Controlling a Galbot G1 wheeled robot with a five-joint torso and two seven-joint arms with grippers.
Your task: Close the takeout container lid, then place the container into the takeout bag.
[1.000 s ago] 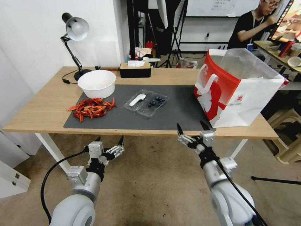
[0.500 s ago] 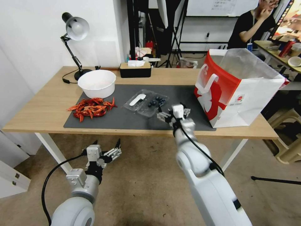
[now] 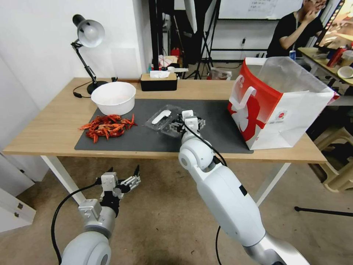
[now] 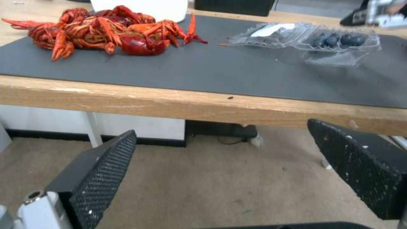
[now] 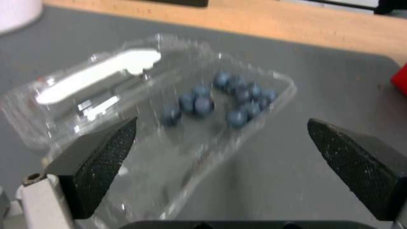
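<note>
While the right gripper (image 3: 188, 122) is hanging over the dark grey mat (image 3: 206, 136), its fingers (image 5: 95, 159) are standing spread wide with nothing between them. Just beneath and ahead of those fingers the takeout container (image 5: 169, 117) is lying flat and open, blueberries (image 5: 231, 100) sitting in the half nearer the gripper's right pad. The lid (image 3: 160, 117), with its white oblong label facing up, is lying folded out on the gripper's left side, still hinged to the berry half.

To the right of the gripper there is an open stretch of bare mat, and beyond it the takeout bag (image 3: 279, 106) is standing upright at the table's right end, well apart, its red side panel and white handle facing the gripper and its mouth open with the clear liner sticking up. Off to the left, well apart, a heap of red crayfish (image 3: 106, 127) is lying on the mat, and the round white bowl (image 3: 113, 98) is sitting just behind the heap. Farther back, a black tissue box (image 3: 158, 82) and a desk lamp (image 3: 87, 44) are standing on the wooden table (image 3: 51, 129).

The left gripper (image 3: 123, 181) is waiting low in front of the table edge, just above tabletop height and over the carpeted floor, its fingers (image 4: 100, 178) spread wide and empty.
</note>
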